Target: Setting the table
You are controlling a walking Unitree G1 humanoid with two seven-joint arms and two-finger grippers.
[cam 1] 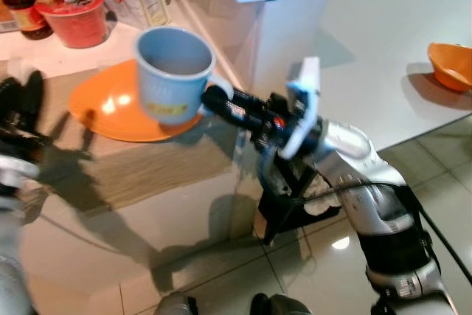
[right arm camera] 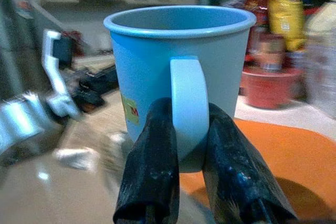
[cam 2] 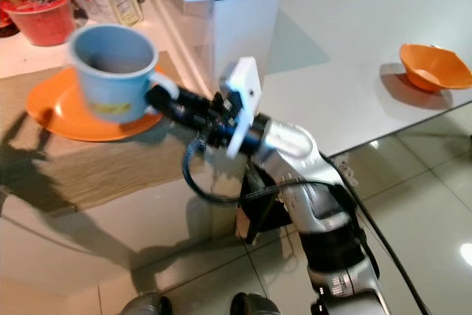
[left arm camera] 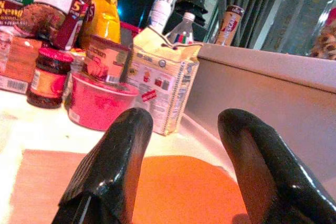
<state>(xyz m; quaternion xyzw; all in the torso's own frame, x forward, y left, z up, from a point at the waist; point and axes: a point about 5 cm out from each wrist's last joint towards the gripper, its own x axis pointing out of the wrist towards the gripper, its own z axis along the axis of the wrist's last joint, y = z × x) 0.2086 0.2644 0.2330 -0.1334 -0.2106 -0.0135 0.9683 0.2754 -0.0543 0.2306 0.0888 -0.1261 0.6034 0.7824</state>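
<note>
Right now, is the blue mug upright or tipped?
Roughly upright, slightly tilted. The blue mug has its open mouth facing up; the right claw pinches its handle, holding it over the orange plate.

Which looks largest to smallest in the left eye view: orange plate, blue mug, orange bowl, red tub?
1. Orange plate
2. Blue mug, raised nearer the camera in the right gripper, so flattered
3. Red tub
4. Orange bowl, cut off by the frame, so unsure
</note>
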